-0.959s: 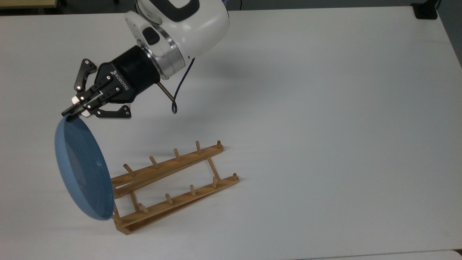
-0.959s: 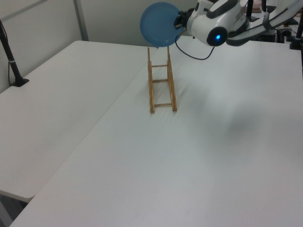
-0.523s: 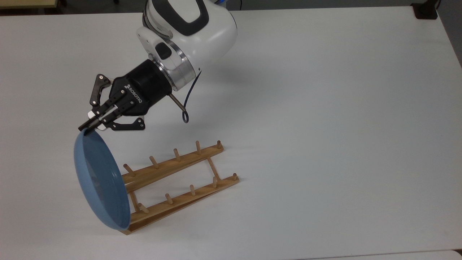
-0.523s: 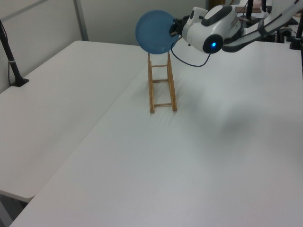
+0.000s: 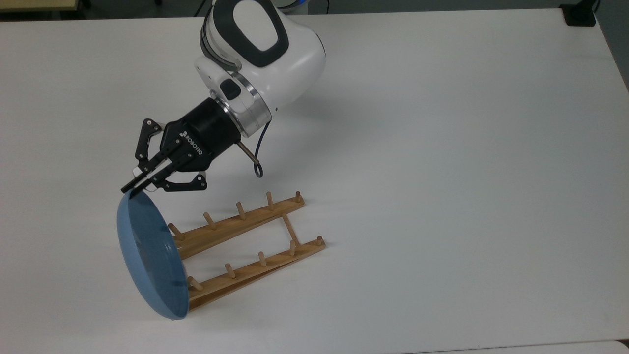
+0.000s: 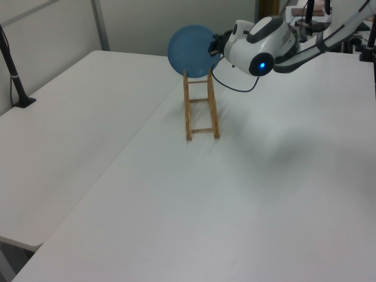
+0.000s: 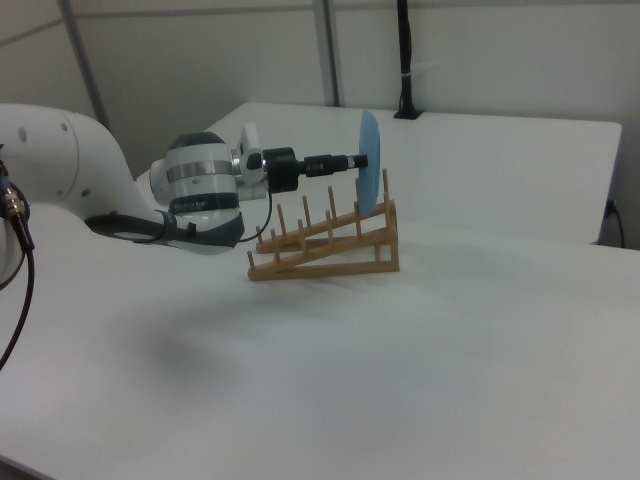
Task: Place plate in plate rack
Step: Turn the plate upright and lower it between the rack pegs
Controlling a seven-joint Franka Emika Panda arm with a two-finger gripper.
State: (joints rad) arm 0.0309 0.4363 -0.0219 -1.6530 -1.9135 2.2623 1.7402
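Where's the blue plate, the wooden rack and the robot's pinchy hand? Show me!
plate [image 5: 147, 255]: top view, on its inner blue face.
plate rack [image 5: 245, 222]: top view, on the upper rail.
gripper [image 5: 131, 186]: top view, between the fingertips, at the plate's rim.
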